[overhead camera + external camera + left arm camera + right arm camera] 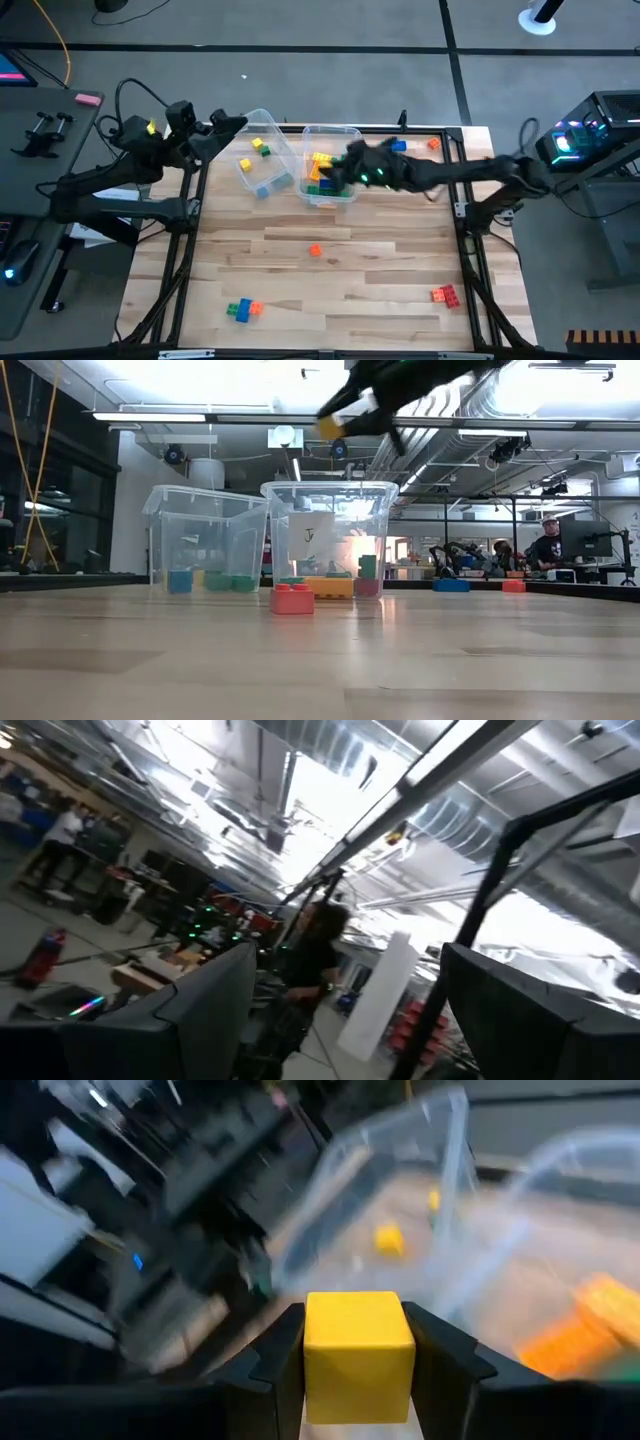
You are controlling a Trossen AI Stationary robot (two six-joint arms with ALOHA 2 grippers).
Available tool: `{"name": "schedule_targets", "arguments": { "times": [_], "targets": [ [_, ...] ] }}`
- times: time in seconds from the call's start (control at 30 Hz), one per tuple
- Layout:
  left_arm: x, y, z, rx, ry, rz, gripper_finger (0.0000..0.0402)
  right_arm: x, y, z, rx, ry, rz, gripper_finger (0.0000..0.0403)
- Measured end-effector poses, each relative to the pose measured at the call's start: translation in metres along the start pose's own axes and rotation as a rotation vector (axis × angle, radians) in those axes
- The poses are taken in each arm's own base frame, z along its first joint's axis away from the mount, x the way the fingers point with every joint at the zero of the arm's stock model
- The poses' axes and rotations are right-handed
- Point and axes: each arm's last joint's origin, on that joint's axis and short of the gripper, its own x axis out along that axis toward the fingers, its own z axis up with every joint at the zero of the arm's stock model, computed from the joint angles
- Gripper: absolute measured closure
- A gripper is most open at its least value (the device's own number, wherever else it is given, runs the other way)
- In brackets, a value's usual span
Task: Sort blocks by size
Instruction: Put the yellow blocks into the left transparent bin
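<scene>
Yellow and cube-shaped, a small block point(359, 1352) sits clamped between the fingers of the right gripper point(337, 178), held above the clear bins point(331, 165) at the far side of the wooden table point(370, 270). Loose blocks point(243, 309) lie nearer the front edge. Beyond the far left corner, the left gripper point(228, 126) waits with fingers spread apart.
</scene>
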Motion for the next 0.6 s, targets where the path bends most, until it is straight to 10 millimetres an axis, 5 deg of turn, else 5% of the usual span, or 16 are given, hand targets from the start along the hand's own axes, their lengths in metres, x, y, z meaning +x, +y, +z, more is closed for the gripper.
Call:
{"name": "schedule_targets", "arguments": {
  "times": [0.13,0.43,0.6],
  "targets": [
    [-0.001,-0.006,-0.001,-0.019,0.001,-0.034,0.0097,0.045,-0.016,0.014,0.02,0.023,0.05,0.0275],
    [0.0,-0.011,-0.005,-0.055,0.002,-0.043,0.0097,0.135,-0.01,0.054,-0.123,0.147,0.056,0.0275],
    [0.001,-0.013,-0.006,-0.071,0.011,-0.055,0.0097,0.16,-0.007,0.068,-0.188,0.195,0.032,0.0268]
  ]
}}
